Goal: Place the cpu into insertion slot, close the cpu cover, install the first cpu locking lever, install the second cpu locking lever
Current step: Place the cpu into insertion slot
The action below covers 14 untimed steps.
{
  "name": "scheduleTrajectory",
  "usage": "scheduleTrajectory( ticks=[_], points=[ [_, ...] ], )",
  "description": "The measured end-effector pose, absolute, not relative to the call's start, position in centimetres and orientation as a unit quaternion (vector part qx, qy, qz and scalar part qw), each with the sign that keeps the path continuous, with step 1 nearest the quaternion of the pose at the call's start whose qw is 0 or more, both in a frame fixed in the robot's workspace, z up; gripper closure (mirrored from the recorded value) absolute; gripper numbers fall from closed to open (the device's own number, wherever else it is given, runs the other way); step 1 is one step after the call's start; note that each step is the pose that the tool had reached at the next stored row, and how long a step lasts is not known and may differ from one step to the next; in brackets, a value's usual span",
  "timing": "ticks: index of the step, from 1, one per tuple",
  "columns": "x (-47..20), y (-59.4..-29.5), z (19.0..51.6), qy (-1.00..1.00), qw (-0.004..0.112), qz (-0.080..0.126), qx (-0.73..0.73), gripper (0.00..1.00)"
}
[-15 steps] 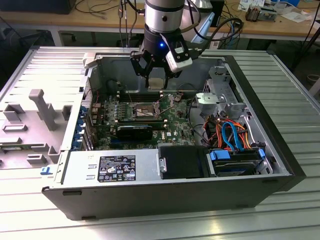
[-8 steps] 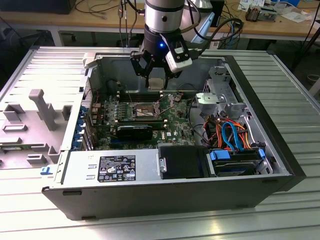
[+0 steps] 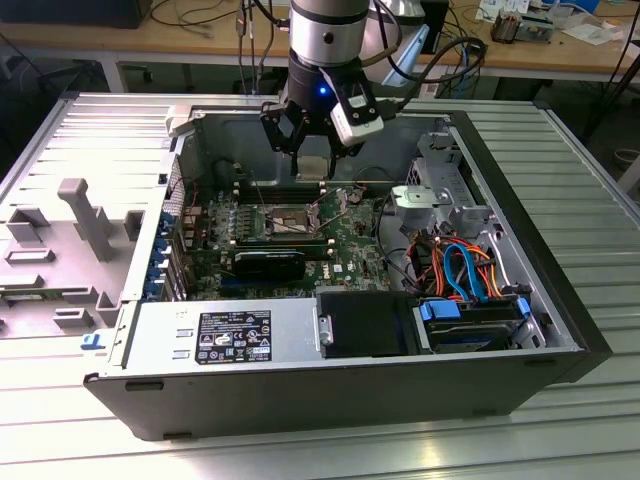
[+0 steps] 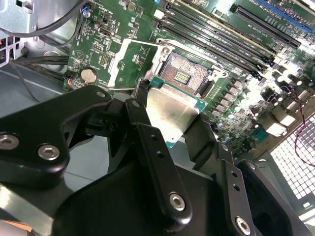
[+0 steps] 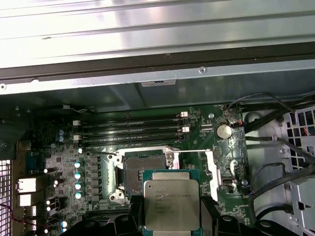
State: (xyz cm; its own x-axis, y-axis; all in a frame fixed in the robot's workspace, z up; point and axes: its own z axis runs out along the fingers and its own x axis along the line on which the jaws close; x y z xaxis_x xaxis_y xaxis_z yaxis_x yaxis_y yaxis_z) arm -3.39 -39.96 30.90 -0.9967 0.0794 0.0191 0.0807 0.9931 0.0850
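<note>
Step one in hand: pincer (image 5: 172, 219) pinches the cpu (image 5: 172, 204) by two opposite edges, over the motherboard (image 5: 59, 147) inside the open case (image 3: 300, 400). Chip hangs above the insertion slot (image 5: 145, 168), offset to one side, not seated. The cpu cover (image 5: 212, 169) is flipped open and the slot is bare. Chip sits flat, metal lid up, parallel to the board. It's square, so no real long axis; in the first wrist view its edges look roughly squared to the slot. My read: seating calls for centring over the slot and a level descent with no tilt
</note>
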Motion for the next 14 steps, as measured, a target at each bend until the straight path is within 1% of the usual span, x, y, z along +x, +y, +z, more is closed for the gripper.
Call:
scheduleTrajectory(
  ticks=[14],
  points=[
    [-3.39, -39.96, 30.85, -0.998, 0.007, -0.042, -0.050, 0.45]
  ],
)
